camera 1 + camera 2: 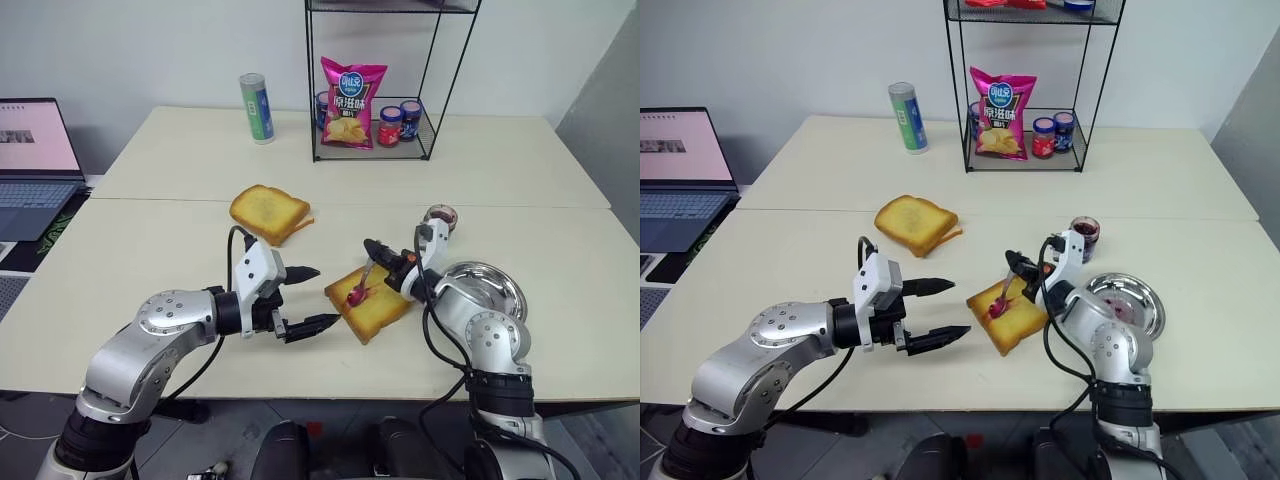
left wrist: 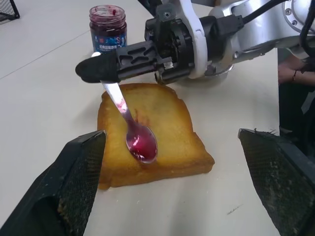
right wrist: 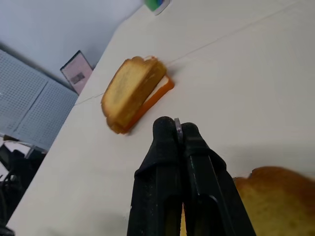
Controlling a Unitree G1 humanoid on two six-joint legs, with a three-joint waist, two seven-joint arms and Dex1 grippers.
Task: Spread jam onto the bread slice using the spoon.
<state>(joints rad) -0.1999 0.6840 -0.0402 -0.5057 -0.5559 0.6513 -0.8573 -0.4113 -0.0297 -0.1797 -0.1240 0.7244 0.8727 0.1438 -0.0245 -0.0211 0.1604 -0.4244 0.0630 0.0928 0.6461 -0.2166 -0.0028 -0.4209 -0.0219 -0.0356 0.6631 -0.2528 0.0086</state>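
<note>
The bread slice (image 1: 368, 303) lies golden and squarish on the table near the front, between my two arms. My right gripper (image 1: 375, 249) hovers just above its far side, shut on the handle of the spoon (image 2: 129, 120). The spoon slants down, and its bowl, loaded with red jam (image 2: 142, 145), rests on the slice's top. In the right wrist view the fingers (image 3: 170, 147) clamp the handle's end. My left gripper (image 1: 312, 298) is open with nothing in it, just left of the slice. The small open jar of dark jam (image 1: 440, 217) stands behind my right arm.
A second toast (image 1: 267, 211) lies further back on the left. A round steel dish (image 1: 488, 288) sits right of the bread slice. A wire rack (image 1: 375, 128) with a chip bag and lidded jars, and a can (image 1: 257, 107), stand at the back. A laptop (image 1: 35, 160) is at far left.
</note>
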